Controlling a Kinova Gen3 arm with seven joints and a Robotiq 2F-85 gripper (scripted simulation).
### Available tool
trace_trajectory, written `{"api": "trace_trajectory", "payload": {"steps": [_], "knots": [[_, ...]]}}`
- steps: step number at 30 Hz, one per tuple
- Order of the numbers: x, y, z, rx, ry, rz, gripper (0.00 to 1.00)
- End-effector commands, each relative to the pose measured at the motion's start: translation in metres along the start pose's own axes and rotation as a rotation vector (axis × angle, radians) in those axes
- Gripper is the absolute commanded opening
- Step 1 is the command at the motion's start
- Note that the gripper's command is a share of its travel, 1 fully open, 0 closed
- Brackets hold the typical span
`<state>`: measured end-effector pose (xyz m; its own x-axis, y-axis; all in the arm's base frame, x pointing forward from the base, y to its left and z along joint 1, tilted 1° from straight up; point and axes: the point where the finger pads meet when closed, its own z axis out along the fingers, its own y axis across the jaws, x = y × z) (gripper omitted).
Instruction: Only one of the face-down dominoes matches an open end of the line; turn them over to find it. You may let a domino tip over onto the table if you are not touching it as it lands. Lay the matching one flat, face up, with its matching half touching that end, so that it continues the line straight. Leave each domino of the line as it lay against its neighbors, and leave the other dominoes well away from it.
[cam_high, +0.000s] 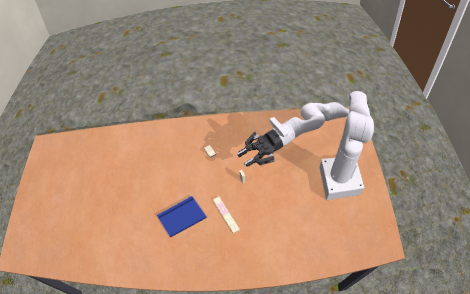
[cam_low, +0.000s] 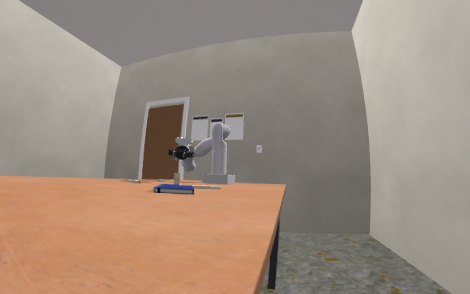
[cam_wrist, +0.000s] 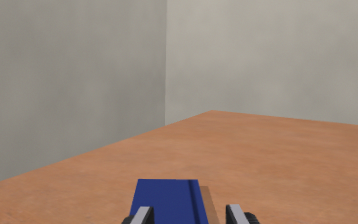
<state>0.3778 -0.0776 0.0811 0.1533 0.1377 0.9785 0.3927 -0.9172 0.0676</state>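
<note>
Hand (cam_high: 246, 158) (cam_low: 181, 152) (cam_wrist: 189, 215) partly open, gripping nothing; upright domino (cam_high: 242, 176) (cam_low: 177, 178) near, below fingertips.

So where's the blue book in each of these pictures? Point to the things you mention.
Top: on the table, lower left of center, beside the domino line (cam_high: 226, 214).
Exterior: on the table, left of center, below the arm.
Wrist: bottom edge, between the fingers.
Shared landmark: the blue book (cam_high: 182, 216) (cam_low: 174, 189) (cam_wrist: 167, 200) itself.
</note>
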Motion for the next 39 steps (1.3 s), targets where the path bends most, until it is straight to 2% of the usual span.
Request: {"api": "trace_trajectory", "payload": {"steps": [1,8,10,25,27,39], "knots": [[0.0009,0.0007,-0.0003,0.026,0.003,-0.033,0.49],[0.0005,0.0003,0.0000,0.072,-0.002,-0.095,0.49],[0.0005,0.0003,0.0000,0.072,-0.002,-0.095,0.49],[0.0010,0.0006,0.0002,0.183,-0.010,-0.252,0.49],[0.0010,0.0006,0.0002,0.183,-0.010,-0.252,0.49],[0.0020,0.0014,-0.0012,0.307,-0.019,-0.414,0.49]]}}
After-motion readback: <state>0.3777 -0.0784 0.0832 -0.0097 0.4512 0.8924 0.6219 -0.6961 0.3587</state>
